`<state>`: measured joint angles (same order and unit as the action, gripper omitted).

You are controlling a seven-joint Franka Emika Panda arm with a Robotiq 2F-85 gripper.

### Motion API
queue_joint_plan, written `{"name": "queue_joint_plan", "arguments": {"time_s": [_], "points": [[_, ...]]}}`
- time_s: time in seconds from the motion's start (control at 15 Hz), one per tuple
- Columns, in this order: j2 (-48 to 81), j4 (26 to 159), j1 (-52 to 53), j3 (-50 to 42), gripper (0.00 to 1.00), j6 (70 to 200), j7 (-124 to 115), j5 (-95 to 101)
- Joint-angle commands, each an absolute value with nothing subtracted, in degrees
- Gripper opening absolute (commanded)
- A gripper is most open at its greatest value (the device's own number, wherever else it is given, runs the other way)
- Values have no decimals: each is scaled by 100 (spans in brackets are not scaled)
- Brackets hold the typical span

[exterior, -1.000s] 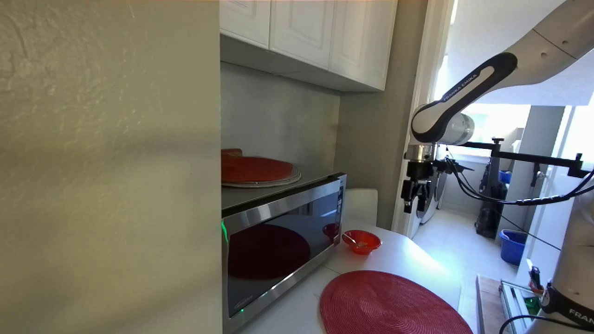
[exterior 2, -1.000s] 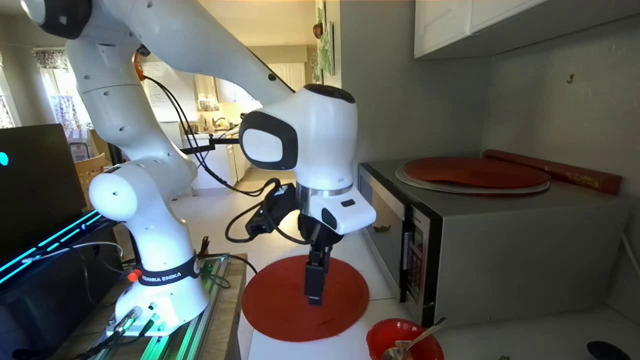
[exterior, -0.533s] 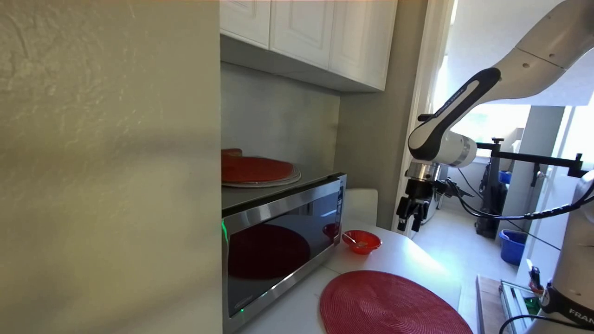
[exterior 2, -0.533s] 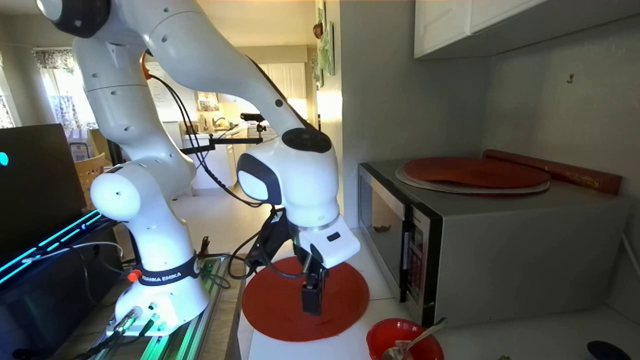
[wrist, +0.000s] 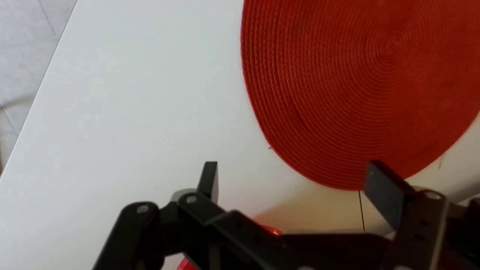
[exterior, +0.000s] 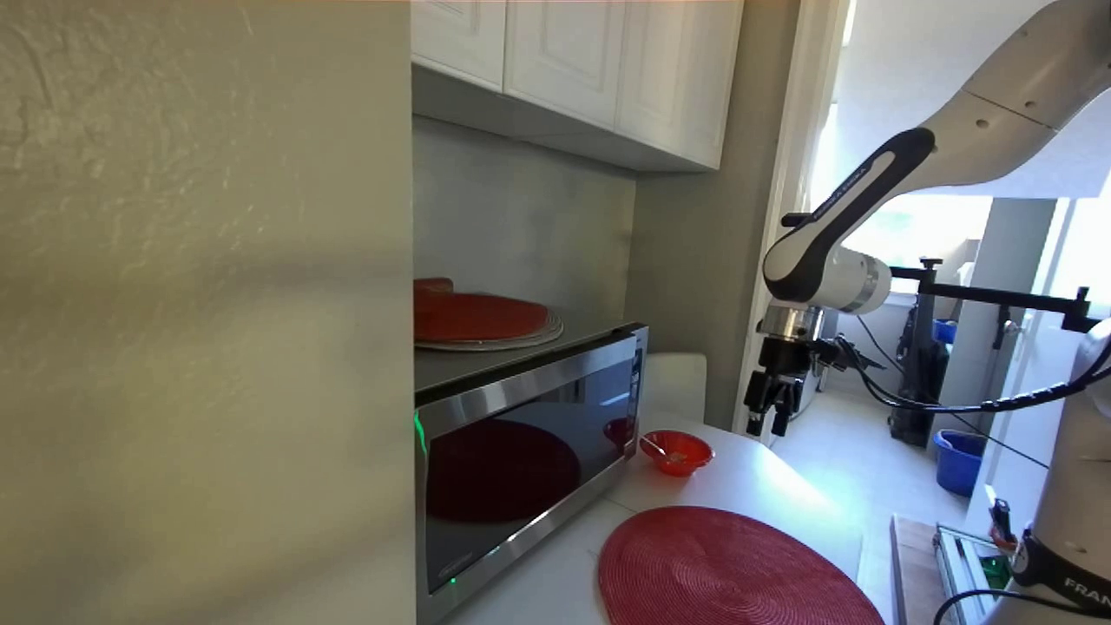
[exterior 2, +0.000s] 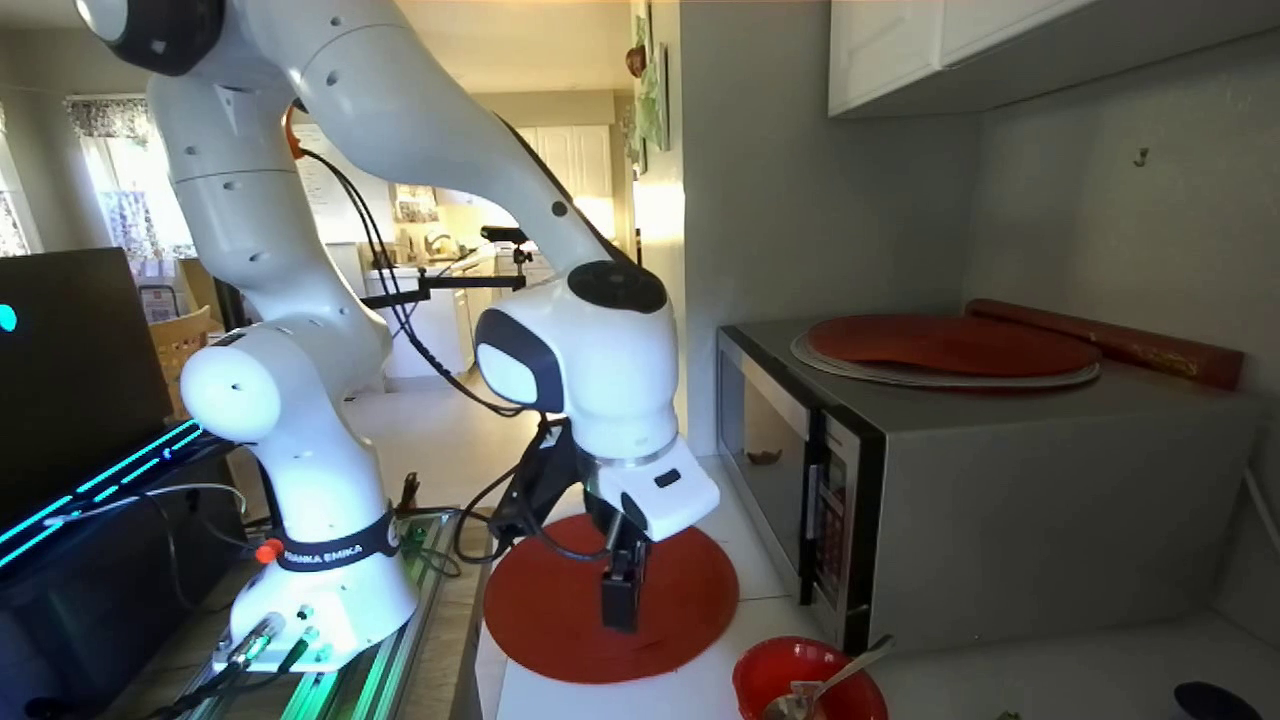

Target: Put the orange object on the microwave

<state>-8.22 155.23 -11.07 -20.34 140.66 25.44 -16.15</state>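
Note:
The orange object, a large flat round red-orange disc [exterior: 729,573], lies flat on the white counter in front of the microwave [exterior: 529,460]. The disc also shows in an exterior view [exterior 2: 690,600] and in the wrist view [wrist: 337,93]. The silver microwave also shows from its side [exterior 2: 1050,520]. My gripper [exterior: 766,425] is open and empty, held above the counter and apart from the disc. In an exterior view the gripper [exterior 2: 620,615] hides part of the disc. In the wrist view the disc's near edge shows between and beyond the gripper fingertips [wrist: 292,165].
A second similar red disc [exterior 2: 950,342] lies over a grey-white one on top of the microwave, with a long red box [exterior 2: 1120,345] behind it. A small red bowl [exterior 2: 770,665] with a spoon stands beside the microwave. White cabinets [exterior: 564,61] hang above. The counter edge [wrist: 41,86] shows left.
My gripper has moved down toward the counter and tilted slightly, mostly in the first half second; it has barely moved since. The discs, bowl and microwave have not moved.

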Motion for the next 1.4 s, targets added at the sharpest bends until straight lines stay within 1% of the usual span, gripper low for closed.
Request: {"name": "queue_joint_plan", "arguments": {"time_s": [0.0, 0.2, 0.27, 0.8, 1.0, 1.33], "points": [[-598, 15448, -1268, -2122, 100, 13378, 3345, -1298], [-545, 15572, -1356, -2239, 100, 13123, 4632, -1490], [-627, 15558, -1353, -2073, 100, 13297, 3964, -1467], [-609, 15565, -1387, -2040, 100, 13282, 4039, -1472], [-299, 15692, -1199, -1998, 100, 13767, 4625, -2290], [306, 15617, -1151, -1726, 100, 13851, 6102, -3892]]}}
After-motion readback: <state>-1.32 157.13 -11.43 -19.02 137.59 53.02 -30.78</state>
